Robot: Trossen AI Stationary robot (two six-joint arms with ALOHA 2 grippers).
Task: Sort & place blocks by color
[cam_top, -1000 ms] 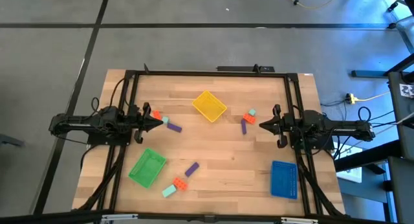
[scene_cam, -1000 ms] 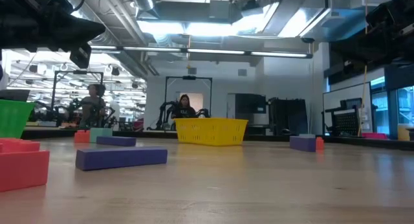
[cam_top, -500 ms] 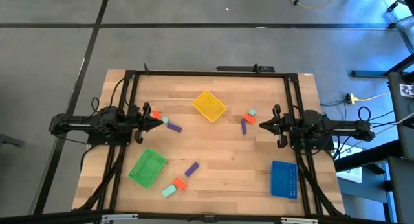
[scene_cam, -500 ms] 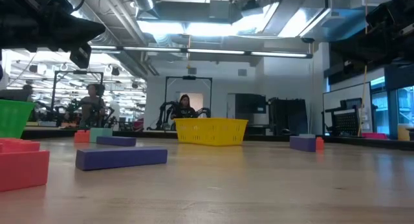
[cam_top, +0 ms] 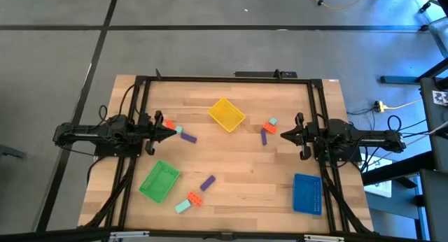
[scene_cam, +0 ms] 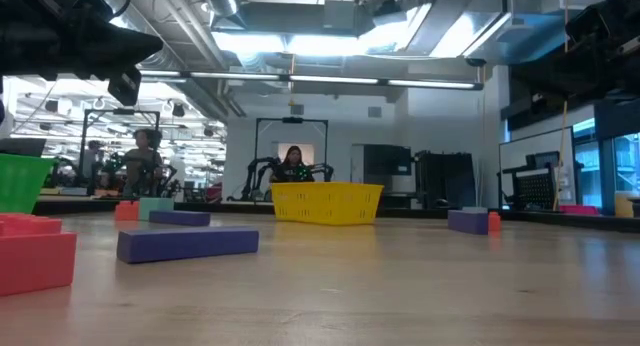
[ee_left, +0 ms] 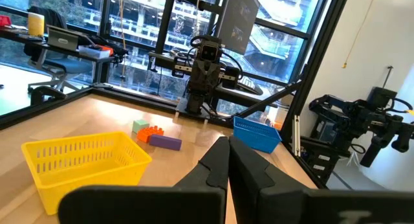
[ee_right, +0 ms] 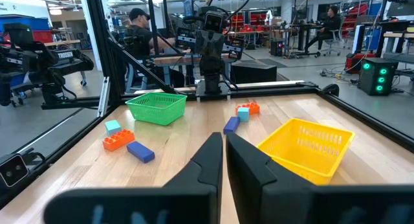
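Left gripper (cam_top: 170, 132): at the table's left edge, fingers together, holding nothing. Right gripper (cam_top: 285, 135): at the right edge, fingers together, holding nothing.

Blocks, nine, none in a tray, in three clusters:
- Left cluster, just beside the left gripper: orange block (cam_top: 169, 124), teal block (cam_top: 178, 131), purple block (cam_top: 188, 137).
- Right cluster, near the right gripper: orange block (cam_top: 269, 127), teal block (cam_top: 273, 121), purple block (cam_top: 264, 136).
- Near cluster, right of the green tray (cam_top: 159, 181): purple block (cam_top: 207, 182), orange block (cam_top: 194, 197), teal block (cam_top: 183, 206).

Trays: yellow tray (cam_top: 226, 114) far centre; blue tray (cam_top: 306, 194) near right.

Step in hand, as judged: no pick begun. To do well: part the fingers first, take the outermost block of a cluster, close across its short side, lift clear before crossing to a tray.

Hard to make out: which colour belongs in which tray; whether cluster neighbours touch. Low view: most of the near cluster cut off or unseen, blue tray not visible. People in the room beyond, indistinct.
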